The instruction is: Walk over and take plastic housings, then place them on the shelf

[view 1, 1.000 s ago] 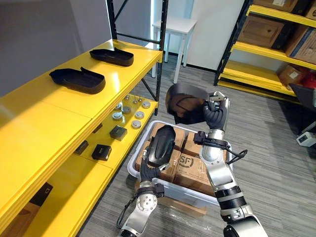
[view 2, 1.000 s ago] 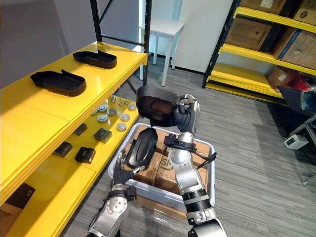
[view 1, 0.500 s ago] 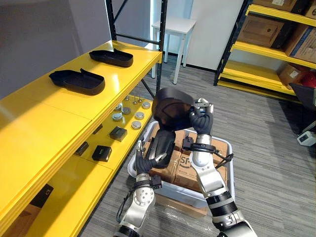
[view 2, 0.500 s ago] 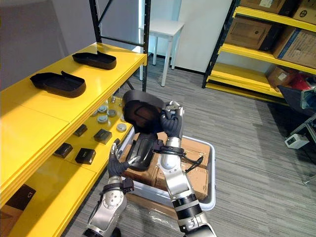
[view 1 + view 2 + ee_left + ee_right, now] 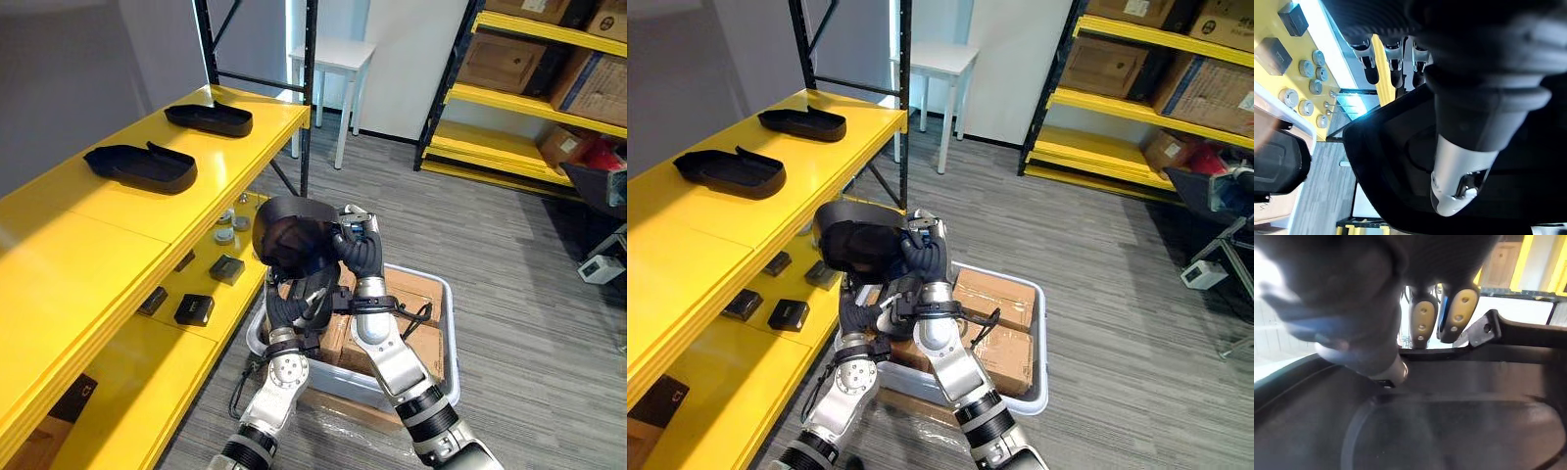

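My right hand (image 5: 359,253) is shut on a black plastic housing (image 5: 287,235), held up over the bin's left end beside the yellow shelf (image 5: 108,235). Its thumb lies inside the shell (image 5: 1459,421) and its fingers (image 5: 1457,313) reach past the rim. Just below, my left hand (image 5: 290,311) is largely hidden behind that housing. In the left wrist view its thumb (image 5: 1459,181) is open over the inside of that same housing, and a second black housing (image 5: 1396,161) lies in the bin. Two more housings (image 5: 140,166) (image 5: 208,117) lie on the shelf top.
A white bin (image 5: 448,297) of cardboard boxes sits on the floor under my hands. The lower shelf holds small black boxes (image 5: 194,309) and round metal parts (image 5: 223,233). A white table (image 5: 331,54) stands at the back, yellow racks (image 5: 509,98) with cartons on the right.
The right hand has swung its housing left and down, over the left hand and the housing in the bin. The whole view has shifted slightly as the camera moved.
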`<state>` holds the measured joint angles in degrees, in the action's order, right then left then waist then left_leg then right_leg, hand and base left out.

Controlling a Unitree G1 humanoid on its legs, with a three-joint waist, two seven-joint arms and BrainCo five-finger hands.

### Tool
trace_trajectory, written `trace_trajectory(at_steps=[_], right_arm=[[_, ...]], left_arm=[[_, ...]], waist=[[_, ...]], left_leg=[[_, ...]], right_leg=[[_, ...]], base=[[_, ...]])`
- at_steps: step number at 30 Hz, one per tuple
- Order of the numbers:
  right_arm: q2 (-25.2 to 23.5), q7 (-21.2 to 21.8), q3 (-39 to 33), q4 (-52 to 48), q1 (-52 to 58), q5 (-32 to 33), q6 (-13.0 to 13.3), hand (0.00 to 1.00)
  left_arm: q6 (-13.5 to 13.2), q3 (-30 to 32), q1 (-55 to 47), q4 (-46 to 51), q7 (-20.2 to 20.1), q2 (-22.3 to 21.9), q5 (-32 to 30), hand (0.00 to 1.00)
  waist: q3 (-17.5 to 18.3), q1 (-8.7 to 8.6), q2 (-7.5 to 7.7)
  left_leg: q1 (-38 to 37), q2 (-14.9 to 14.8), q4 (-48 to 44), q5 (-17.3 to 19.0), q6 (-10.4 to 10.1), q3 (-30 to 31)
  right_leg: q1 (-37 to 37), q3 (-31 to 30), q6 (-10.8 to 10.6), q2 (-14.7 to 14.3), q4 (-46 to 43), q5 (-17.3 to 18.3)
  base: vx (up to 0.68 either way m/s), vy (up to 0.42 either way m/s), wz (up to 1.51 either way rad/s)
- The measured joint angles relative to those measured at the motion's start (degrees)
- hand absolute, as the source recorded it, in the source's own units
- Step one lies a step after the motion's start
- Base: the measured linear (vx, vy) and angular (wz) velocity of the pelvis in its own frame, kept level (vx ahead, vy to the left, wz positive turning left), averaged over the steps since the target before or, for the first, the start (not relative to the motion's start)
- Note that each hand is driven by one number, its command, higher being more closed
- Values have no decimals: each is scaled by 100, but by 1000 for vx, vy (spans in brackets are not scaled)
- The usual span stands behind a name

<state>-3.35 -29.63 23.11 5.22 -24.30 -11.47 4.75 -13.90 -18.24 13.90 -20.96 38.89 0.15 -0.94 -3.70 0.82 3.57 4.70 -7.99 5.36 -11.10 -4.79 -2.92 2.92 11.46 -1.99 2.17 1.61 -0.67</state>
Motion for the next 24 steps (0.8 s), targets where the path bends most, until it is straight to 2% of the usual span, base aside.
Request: trace_trajectory(at_steps=[1,9,13,17,18,19,20,21,22,23,24], right_arm=[[3,1,29,0,0,16,3,100],[68,13,573,-130,-18,198,79,100],[110,10,721,-436,-41,241,145,100],[106,9,728,-506,-53,417,294,100],[108,12,731,-546,-43,422,299,100],[127,13,730,-682,-16,429,299,100],[154,12,656,-833,-36,427,342,100],[189,14,569,-878,-40,440,400,100],[198,28,557,-886,-46,445,410,100],[146,50,573,-891,-56,446,458,100],[41,130,663,-921,-76,445,461,0]], left_arm=[[12,19,41,-49,14,4,5,100],[116,597,456,-386,592,96,196,100],[102,908,849,-393,825,177,287,100],[79,1137,911,-191,886,107,293,100],[68,1205,912,-135,904,64,297,100],[46,1240,916,-27,923,9,298,100],[-47,1244,949,107,934,-106,303,100],[-98,1298,951,301,916,-220,355,100],[-99,1351,942,391,890,-244,395,100],[-100,1472,869,629,792,-221,418,100],[-110,1557,666,942,749,-115,416,100]], waist=[[0,-2,0],[1,-6,1],[-2,-47,-1],[-42,-50,-42],[-56,-59,-51],[-65,-107,-40],[-146,-203,-22],[-257,-201,-55],[-277,-194,-127],[-320,-153,-138],[-335,-31,-95]], left_leg=[[-1,-7,0,0,-1,0],[30,-36,-1,2,-11,56],[212,37,-2,-109,-62,469],[446,149,-1,-151,-57,965],[532,126,-7,-70,33,765],[650,93,-20,111,231,213],[859,65,-318,280,449,-873],[985,-164,-929,403,587,-2534],[921,-329,-1187,541,755,-3284],[802,-614,-1483,611,900,-4195],[783,-591,-1664,727,918,-4314]], right_leg=[[1,1,3,-7,1,-2],[38,49,34,-58,91,-29],[91,442,44,-95,138,-19],[93,1156,60,-52,-174,257],[112,1312,56,-32,-172,265],[135,1623,48,51,-118,263],[182,2044,-33,252,-78,283],[222,2372,-145,439,-201,365],[233,2486,-214,453,-281,428],[268,2630,-321,553,-445,540],[269,2598,-364,661,-513,559]], base=[[-7,-5,-4],[6,3,4],[16,-3,45],[4,7,82],[-15,25,111],[6,36,161],[37,107,209],[83,141,184],[165,193,129],[244,210,55],[236,192,34]])
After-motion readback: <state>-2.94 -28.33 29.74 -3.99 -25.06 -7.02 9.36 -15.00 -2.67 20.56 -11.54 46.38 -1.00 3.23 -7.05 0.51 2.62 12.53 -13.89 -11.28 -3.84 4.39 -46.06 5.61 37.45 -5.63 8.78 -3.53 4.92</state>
